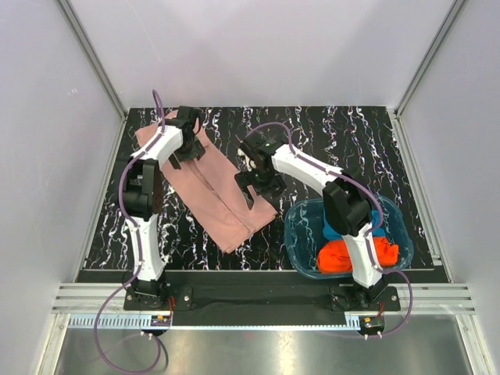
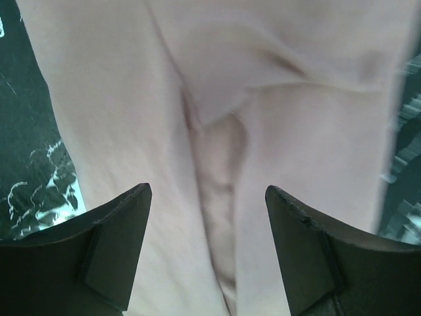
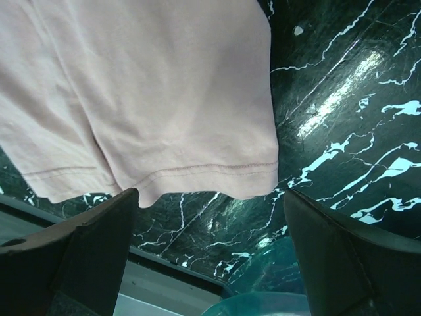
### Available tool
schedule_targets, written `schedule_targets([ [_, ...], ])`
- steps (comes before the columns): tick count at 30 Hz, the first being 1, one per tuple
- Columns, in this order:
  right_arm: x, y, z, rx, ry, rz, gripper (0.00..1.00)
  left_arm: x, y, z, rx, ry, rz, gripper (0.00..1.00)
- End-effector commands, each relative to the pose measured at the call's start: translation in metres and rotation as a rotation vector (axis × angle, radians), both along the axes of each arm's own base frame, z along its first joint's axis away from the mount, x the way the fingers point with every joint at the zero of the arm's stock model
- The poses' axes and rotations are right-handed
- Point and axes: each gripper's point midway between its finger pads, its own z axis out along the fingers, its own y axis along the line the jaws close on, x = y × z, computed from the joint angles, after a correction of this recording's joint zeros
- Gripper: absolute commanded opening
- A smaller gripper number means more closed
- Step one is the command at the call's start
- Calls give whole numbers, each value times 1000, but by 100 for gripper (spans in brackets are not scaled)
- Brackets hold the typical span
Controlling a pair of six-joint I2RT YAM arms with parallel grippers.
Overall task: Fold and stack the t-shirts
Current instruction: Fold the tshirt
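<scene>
A dusty-pink t-shirt (image 1: pixel 215 187) lies folded into a long strip, running diagonally across the black marbled table (image 1: pixel 336 133). Its folds fill the left wrist view (image 2: pixel 217 99), and its stitched hem (image 3: pixel 197 172) shows in the right wrist view. My left gripper (image 1: pixel 186 147) hovers open over the strip's far end, cloth below its fingers (image 2: pixel 112 243). My right gripper (image 1: pixel 251 186) stands open above the strip's right edge, nothing between its fingers (image 3: pixel 85 250). An orange-red t-shirt (image 1: pixel 351 254) and a blue t-shirt (image 1: pixel 334 230) lie bunched in the tub.
A translucent blue plastic tub (image 1: pixel 301 223) stands at the near right of the table, its rim also showing low in the right wrist view (image 3: pixel 263 306). Grey walls enclose the table on three sides. A metal rail runs along the near edge.
</scene>
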Motion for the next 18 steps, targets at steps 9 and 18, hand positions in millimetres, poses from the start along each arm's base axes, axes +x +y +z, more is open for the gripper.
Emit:
schedule_targets([
  [9, -16, 23, -37, -61, 6, -7, 94, 46, 4, -40, -7, 12, 11, 75],
  [18, -56, 64, -35, 48, 153, -19, 94, 68, 22, -50, -59, 43, -165, 75],
])
